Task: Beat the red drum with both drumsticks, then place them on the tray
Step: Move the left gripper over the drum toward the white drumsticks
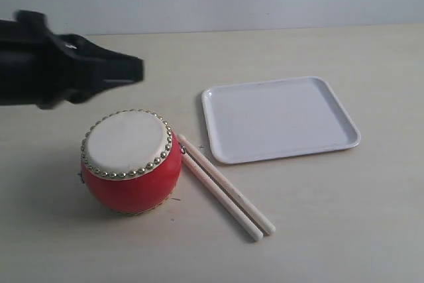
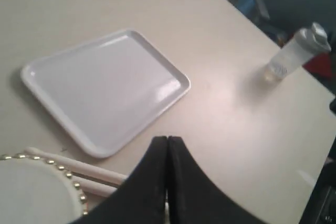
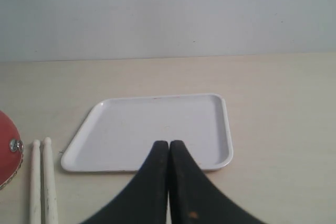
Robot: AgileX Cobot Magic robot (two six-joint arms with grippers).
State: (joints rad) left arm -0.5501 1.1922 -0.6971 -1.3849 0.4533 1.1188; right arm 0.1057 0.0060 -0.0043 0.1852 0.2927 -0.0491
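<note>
- Your left claw (image 1: 139,71) hangs above the table (image 1: 331,223), up and to the left of the red drum (image 1: 132,187) in the exterior view. It points toward the tray (image 1: 278,120).
- In the left wrist view, that left claw (image 2: 167,139) shows its two black fingers pressed flat together. Nothing is between them, so it is fully closed and grips nothing.
- Your right claw (image 3: 168,142) looks the same: fingers meet along their whole length, with nothing caught between. It sits over the table with the tray (image 3: 157,124) just ahead of its tip.
- The red drum stands upright on the table at the left of the exterior view. Its off-white skin (image 1: 126,140) faces up, ringed by gold studs (image 1: 142,171).
- The drumsticks (image 1: 225,187) lie on the table side by side, with a small gap between them. They run diagonally between the drum and the tray.
- Their upper ends sit right against the drum's side, but you cannot tell whether they touch it. Neither claw is on them.
- The tray lies flat on the table to the right of the drum, near the sticks but apart from them.
- The left wrist view also shows a clear bottle (image 2: 296,53) standing near the table's far edge, well apart from the tray (image 2: 105,87).
</note>
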